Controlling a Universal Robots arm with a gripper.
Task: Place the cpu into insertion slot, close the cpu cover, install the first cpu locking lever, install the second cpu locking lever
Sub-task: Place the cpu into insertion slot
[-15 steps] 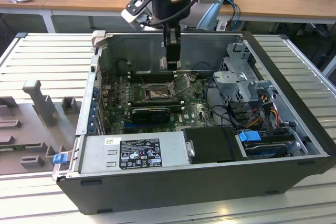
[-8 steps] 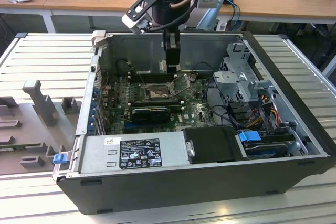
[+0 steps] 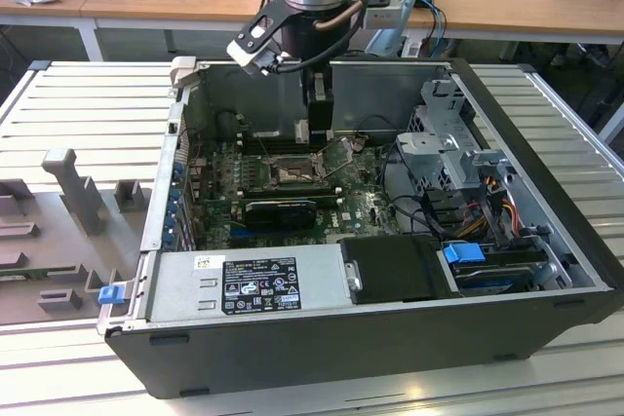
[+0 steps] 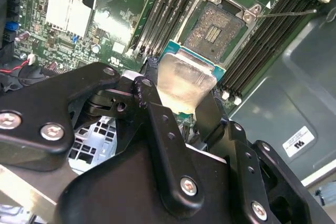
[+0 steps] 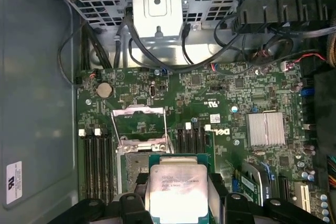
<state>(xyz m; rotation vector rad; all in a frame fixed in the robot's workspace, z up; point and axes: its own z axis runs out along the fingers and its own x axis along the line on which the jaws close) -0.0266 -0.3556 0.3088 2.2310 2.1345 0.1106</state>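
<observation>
**chip held over open socket**

the cpu (image 4: 185,80), one small flat square with a pale metal top, sits clenched in the end effector (image 5: 177,195). its black fingers (image 4: 151,77) press on two opposite edges. in both wrist views we see the cpu held above the green board, just beside the near edge of the insertion slot (image 4: 215,32) and not seated in it.

we judge the chip light, stiff and thin. its smooth lid is likely slippery and its underside delicate, so the bare side edges look like the right place to take hold, as here.

the single slot lies uncovered, its dark field of contacts exposed. in the first wrist view the one cpu cover (image 5: 137,110), a silvery frame, lies flipped open beyond the slot. in the second wrist view we can make out one thin wire lever (image 4: 289,11) standing off from the slot's corner. two banks of long black memory slots (image 5: 98,153) flank the socket.

in the exterior view, one open computer case (image 3: 292,338) lies on its side on a slatted tabletop (image 3: 78,94), with the arm reaching down into it.
</observation>
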